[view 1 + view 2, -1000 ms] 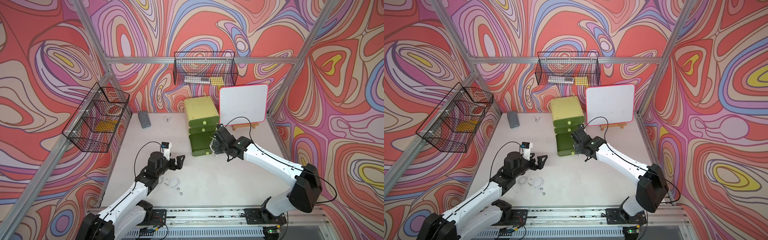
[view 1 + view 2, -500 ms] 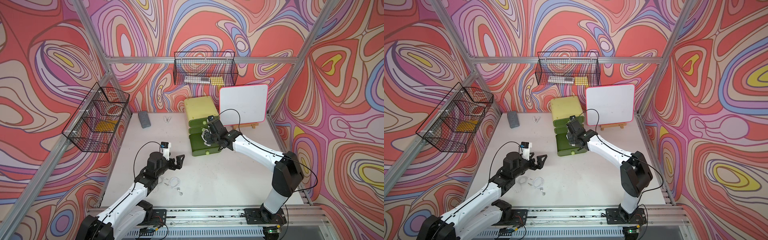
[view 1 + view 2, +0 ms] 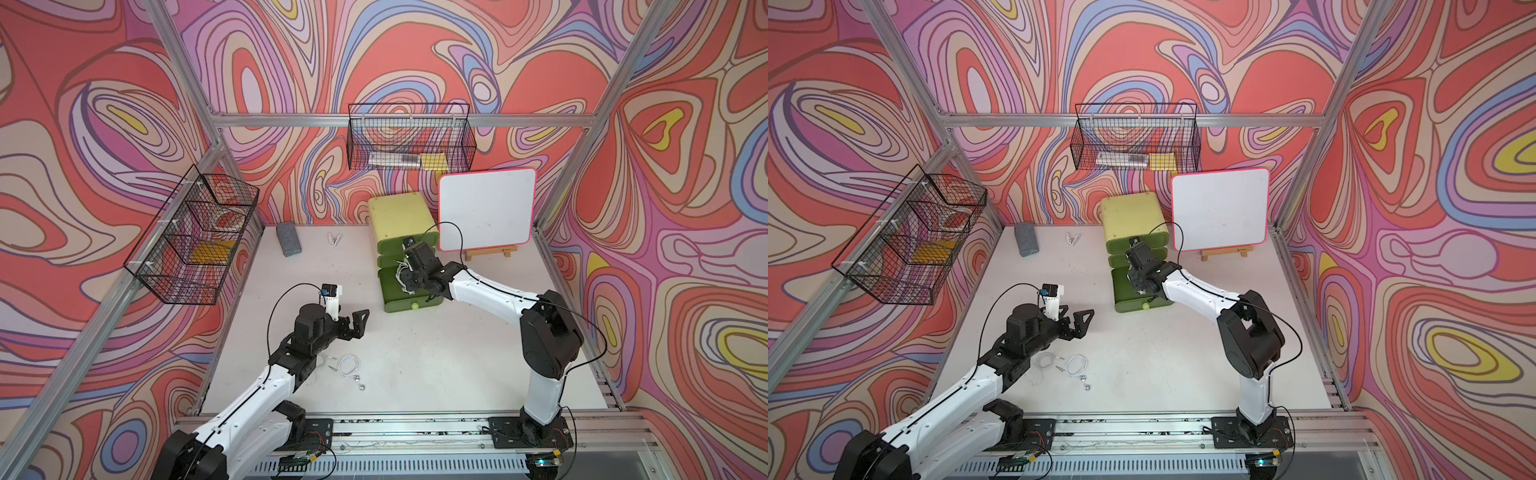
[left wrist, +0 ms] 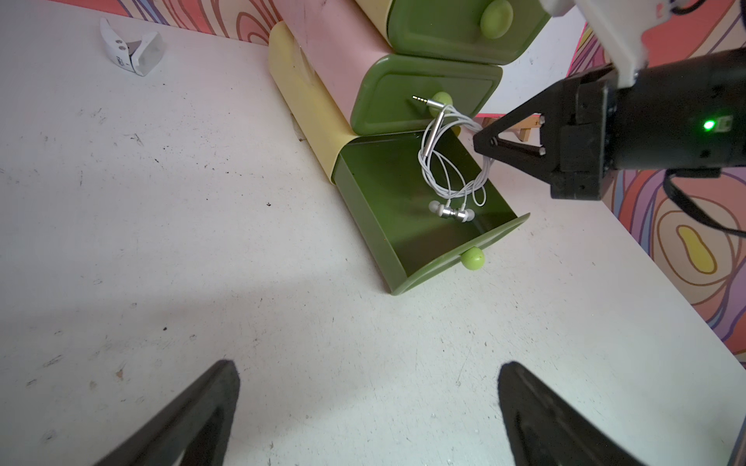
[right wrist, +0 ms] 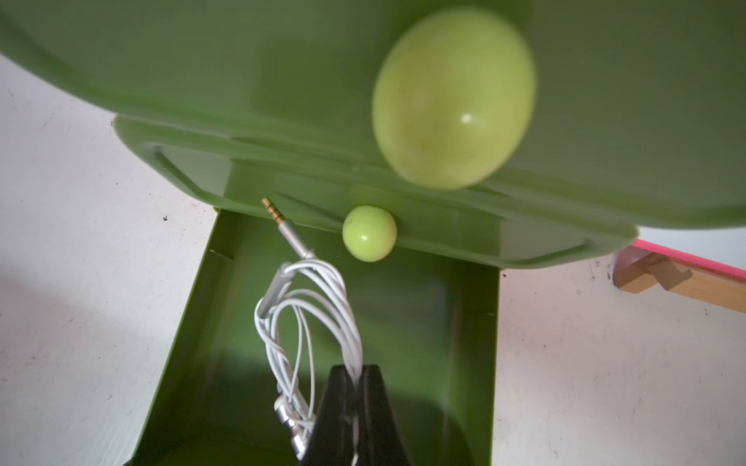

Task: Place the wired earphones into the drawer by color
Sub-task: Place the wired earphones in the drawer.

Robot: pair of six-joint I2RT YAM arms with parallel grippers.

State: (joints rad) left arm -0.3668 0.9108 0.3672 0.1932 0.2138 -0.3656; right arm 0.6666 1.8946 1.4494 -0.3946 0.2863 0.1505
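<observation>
My right gripper is shut on a coiled bundle of white wired earphones. It holds them over the pulled-out bottom drawer of the green and yellow drawer unit. The earbuds hang low inside the drawer and the jack plug points away from the middle drawer's knob. In both top views the right gripper is above that open drawer. A second bundle of white wired earphones lies on the table beside my left arm, with more white cable partly under it. My left gripper stands open and empty above the table.
The two upper drawers are shut. A whiteboard on a small easel stands right of the unit. A grey block and a white clip lie at the back. Wire baskets hang on the back wall and left wall.
My right arm has swung back and leftward from the drawer's front, carrying the white earphones over the open drawer. The left arm has not moved.
</observation>
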